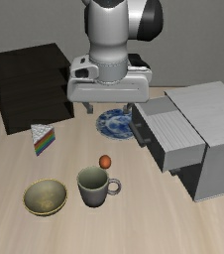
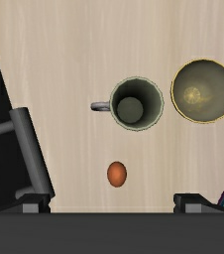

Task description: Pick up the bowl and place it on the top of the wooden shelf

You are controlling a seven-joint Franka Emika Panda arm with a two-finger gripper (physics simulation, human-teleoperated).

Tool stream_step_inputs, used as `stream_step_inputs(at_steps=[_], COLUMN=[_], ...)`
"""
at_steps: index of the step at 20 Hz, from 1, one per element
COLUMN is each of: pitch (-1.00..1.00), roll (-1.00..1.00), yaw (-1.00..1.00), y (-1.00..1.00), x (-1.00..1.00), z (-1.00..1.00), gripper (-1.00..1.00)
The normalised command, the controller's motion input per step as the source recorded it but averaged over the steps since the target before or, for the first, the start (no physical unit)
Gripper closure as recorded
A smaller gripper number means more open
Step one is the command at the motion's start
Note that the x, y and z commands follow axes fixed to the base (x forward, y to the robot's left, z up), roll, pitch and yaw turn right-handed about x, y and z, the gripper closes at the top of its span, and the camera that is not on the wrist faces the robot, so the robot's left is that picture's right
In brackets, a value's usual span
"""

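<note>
Zero steps done, as I read it: nothing gripped, nothing placed. Jaws are spread wide, hold nothing and touch nothing, and hang well above the pale wooden bench (image 1: 144,226).

Nearest to them is a small orange egg-shaped ball (image 2: 117,174). Past that is the grey-green ceramic mug (image 2: 137,104). Beside the mug, not touching, is the olive-yellow round bowl (image 2: 203,92), upright on the bench.

Further out:
- blue patterned plate (image 1: 114,123)
- rainbow-striped wedge (image 1: 43,139)
- grey cabinet (image 1: 208,129) with its drawer pulled out

The dark wooden shelf (image 1: 30,79) stands well apart from the bowl, and the bowl isn't on it.

Left to do: get over the bowl, descend, pinch the rim, lift, carry to the shelf top, release.
</note>
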Motion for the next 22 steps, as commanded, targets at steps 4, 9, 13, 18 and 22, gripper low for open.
stream_step_inputs(at_steps=[4, 9, 13, 18, 22], pitch=[0.00, 0.00, 0.00, 0.00, 0.00], roll=[0.00, 0.00, 0.00, 0.00, 0.00], yaw=[0.00, 0.00, 0.00, 0.00, 0.00], y=[0.00, -0.40, -1.00, -1.00, -1.00], x=[1.00, 0.60, 0.00, 0.00, 0.00], z=[0.00, 0.00, 0.00, 0.00, 0.00], gripper=[-1.00, -1.00, -1.00, -1.00, -1.00])
